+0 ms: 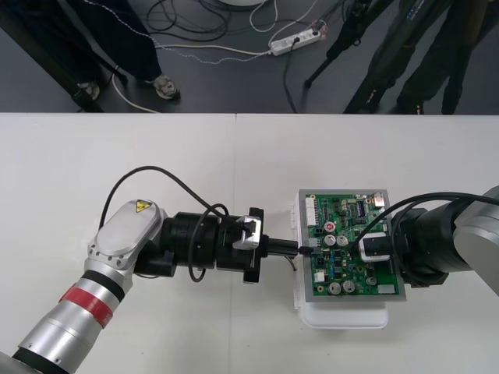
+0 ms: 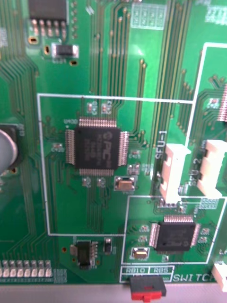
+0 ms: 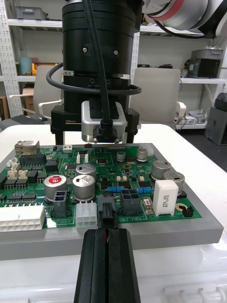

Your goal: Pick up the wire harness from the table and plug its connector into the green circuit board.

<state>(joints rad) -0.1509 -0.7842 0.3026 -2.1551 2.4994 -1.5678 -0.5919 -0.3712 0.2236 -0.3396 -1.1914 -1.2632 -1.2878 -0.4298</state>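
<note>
While the desk (image 1: 117, 156) lies open to the left, the single green circuit board (image 1: 347, 269) on its white base (image 1: 343, 315) sits toward the right edge. The right gripper (image 1: 362, 249) hangs over the board, open and empty. The left gripper (image 1: 304, 249) meets the board's left edge, fingers (image 3: 92, 265) narrow, pinching one black plug (image 3: 106, 213); whether it is seated is unclear.

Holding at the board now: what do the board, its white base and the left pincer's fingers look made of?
Green circuit board: rigid laminate, probably fibreglass, under glossy green coating with white print. White base: smooth, faintly shiny, likely plastic. Left pincer, shut on the black plug: its fingers are matte black with lengthwise grooves, plastic or rubber; I cannot tell which.
</note>
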